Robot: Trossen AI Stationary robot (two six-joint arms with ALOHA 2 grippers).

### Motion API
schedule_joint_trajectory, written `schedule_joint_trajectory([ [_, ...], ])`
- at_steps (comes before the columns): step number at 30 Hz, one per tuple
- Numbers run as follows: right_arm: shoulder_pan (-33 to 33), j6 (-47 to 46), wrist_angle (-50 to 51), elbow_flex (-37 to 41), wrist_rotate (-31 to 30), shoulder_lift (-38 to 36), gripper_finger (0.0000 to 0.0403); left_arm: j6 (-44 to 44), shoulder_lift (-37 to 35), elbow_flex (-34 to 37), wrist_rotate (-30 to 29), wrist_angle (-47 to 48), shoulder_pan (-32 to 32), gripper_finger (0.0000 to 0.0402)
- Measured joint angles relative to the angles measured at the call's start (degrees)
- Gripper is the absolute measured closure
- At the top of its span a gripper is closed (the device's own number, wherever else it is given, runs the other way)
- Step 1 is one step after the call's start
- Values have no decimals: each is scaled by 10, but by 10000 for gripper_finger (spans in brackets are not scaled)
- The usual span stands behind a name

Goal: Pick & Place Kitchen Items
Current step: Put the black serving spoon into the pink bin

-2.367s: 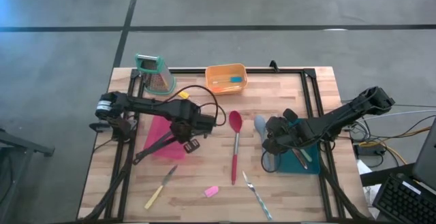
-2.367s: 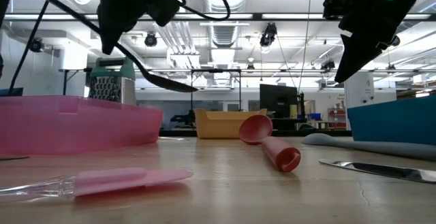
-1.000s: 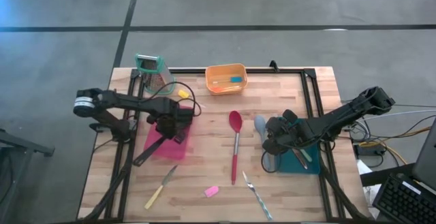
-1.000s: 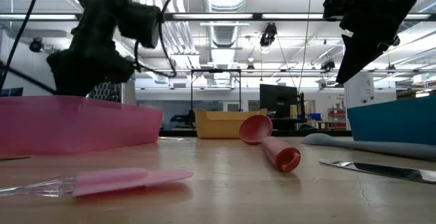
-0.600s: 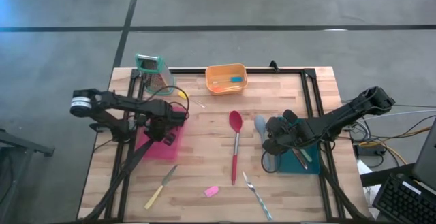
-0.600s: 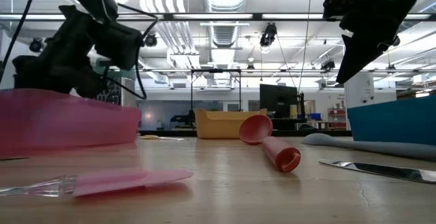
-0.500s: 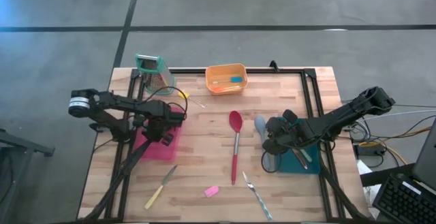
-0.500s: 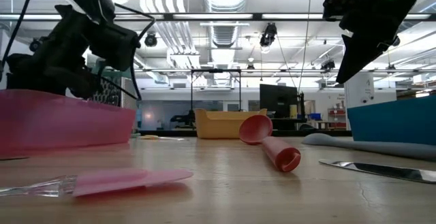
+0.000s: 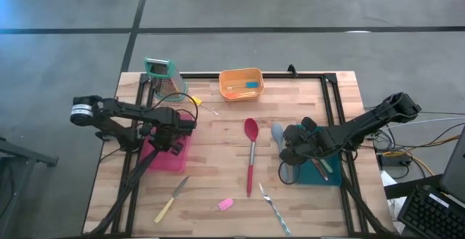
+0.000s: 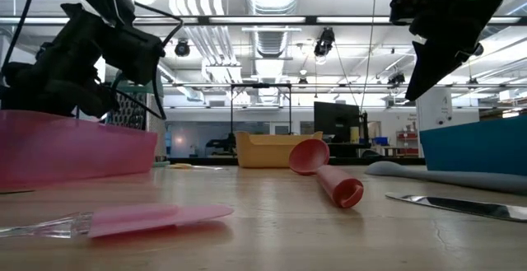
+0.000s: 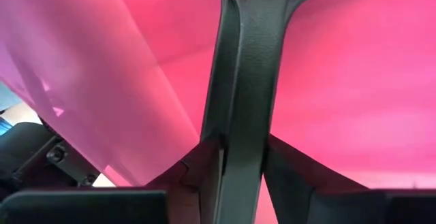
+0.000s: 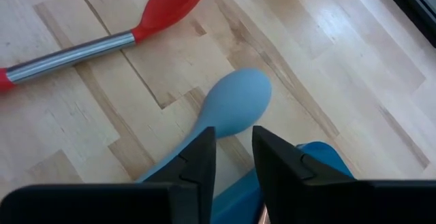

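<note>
Left gripper (image 9: 173,139) over pink bin (image 9: 176,158), clamped on black spoon (image 11: 240,94). Right gripper (image 9: 288,150) above pale-blue spoon (image 12: 230,107), fingers slightly apart.

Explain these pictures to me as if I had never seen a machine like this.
Two dark jointed robot arms work at a wooden table. One picture looks straight down, one looks level across the tabletop, and two come from cameras on the arms' wrists. The left tool is over the pink plastic bin, shut on a long black spoon handle. The right tool hangs above the pale-blue spoon, fingers slightly apart, holding nothing. Also on the table: a red spoon with a metal neck, a yellow-handled knife, a small pink scraper, slim metal cutlery, an orange tub and a metal grater.
</note>
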State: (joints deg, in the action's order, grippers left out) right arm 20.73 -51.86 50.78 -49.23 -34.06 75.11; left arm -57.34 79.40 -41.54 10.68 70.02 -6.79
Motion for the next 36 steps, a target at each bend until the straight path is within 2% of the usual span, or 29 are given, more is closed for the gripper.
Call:
schedule_joint_trajectory([
  [19, 0, 0, -1, 0, 0, 0, 257, 35, 0, 0, 1, 8, 0, 291],
  [22, 0, 0, -1, 0, 0, 0, 252, 37, 0, 0, -1, 9, 0, 274],
  [30, 0, 0, -1, 0, 0, 0, 236, 41, 0, 0, -1, 9, 0, 193],
  [36, 0, 0, -2, 0, 0, 0, 228, 46, 0, 0, 28, 10, 0, 177],
])
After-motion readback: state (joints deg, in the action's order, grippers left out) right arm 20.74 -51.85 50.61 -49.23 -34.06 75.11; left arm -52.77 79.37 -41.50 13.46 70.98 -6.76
